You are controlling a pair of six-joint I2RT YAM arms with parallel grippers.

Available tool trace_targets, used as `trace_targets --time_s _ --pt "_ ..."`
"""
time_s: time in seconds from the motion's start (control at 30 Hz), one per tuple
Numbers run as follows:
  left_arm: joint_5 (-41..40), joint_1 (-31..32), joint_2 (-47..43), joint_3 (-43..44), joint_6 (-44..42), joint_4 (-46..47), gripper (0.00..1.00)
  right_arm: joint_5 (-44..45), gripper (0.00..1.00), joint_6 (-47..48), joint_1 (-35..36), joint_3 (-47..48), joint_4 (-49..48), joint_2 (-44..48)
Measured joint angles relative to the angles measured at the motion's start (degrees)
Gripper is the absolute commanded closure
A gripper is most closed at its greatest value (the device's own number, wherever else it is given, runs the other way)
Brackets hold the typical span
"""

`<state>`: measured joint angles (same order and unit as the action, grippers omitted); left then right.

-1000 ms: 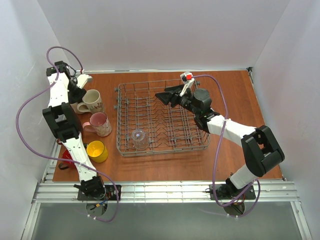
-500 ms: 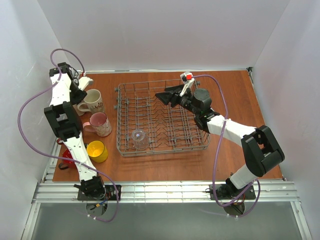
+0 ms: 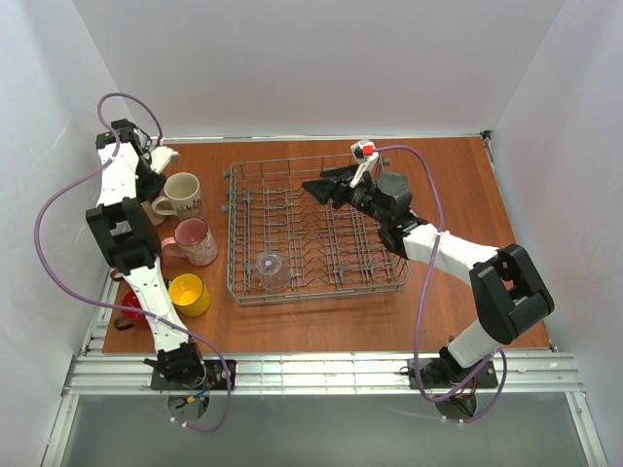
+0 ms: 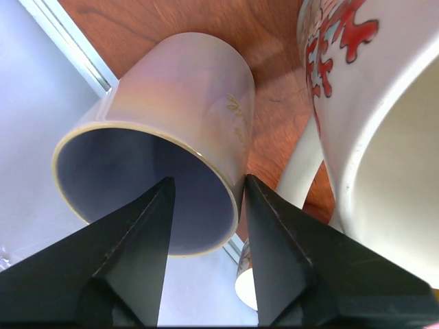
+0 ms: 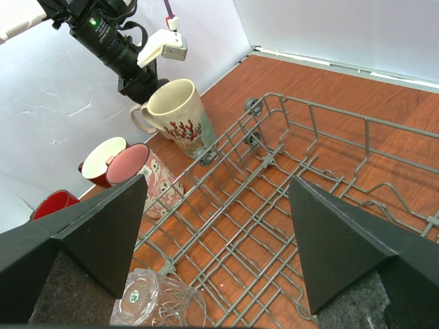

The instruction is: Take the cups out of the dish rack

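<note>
Glass: the only cup we see left in the dish rack [image 3: 321, 293] is a small clear glass [image 3: 273, 270], which sits in the rack's near-left corner.
Its axis: from above it reads as a circle, so we judge it stands upright. Through the clear wall we cannot tell whether the mouth is up or down.
Right gripper [image 3: 326, 187]: it hovers over the far side of the rack with its fingers wide apart and nothing between them.
Bearing: the glass lies to the near-left of the right gripper and below it. In the right wrist view it shows at the bottom left, under the left finger.
Nearer arm: we judge the right arm, since the left is well apart from the glass.
Left gripper [image 3: 151, 163]: it is at the table's [image 3: 458, 195] far-left corner. Its fingers are parted across the wall of a pale cup [image 4: 178, 123], one in the mouth and one outside, with no clamp that we can see.
Cups already out: a cream mug [image 3: 182, 195] stands just beside the pale cup. Nearer along the left edge are a pink mug [image 3: 195, 240], a yellow cup [image 3: 189, 294] and a red cup [image 5: 55, 202].
</note>
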<state>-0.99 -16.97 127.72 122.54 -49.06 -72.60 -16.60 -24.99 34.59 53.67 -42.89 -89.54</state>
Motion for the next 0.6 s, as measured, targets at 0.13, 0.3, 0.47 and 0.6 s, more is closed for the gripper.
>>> trace_targets --time_s 0.13,0.3,0.47,0.6 --pt "-0.1 0.0 0.0 0.0 0.0 0.5 0.57 0.0 0.22 0.0 0.0 0.0 0.0 0.0" --pt "-0.3 0.0 -0.7 0.0 0.3 1.3 0.54 0.7 0.21 2.8 0.5 1.1 4.3 0.0" --pt "-2.8 0.3 -4.0 -1.3 1.1 4.0 0.51 5.9 0.18 12.3 5.7 7.3 17.0 0.0" --pt "-5.2 0.7 -8.5 -4.1 2.0 7.4 0.5 11.1 0.02 21.3 12.6 14.5 27.8 -1.0"
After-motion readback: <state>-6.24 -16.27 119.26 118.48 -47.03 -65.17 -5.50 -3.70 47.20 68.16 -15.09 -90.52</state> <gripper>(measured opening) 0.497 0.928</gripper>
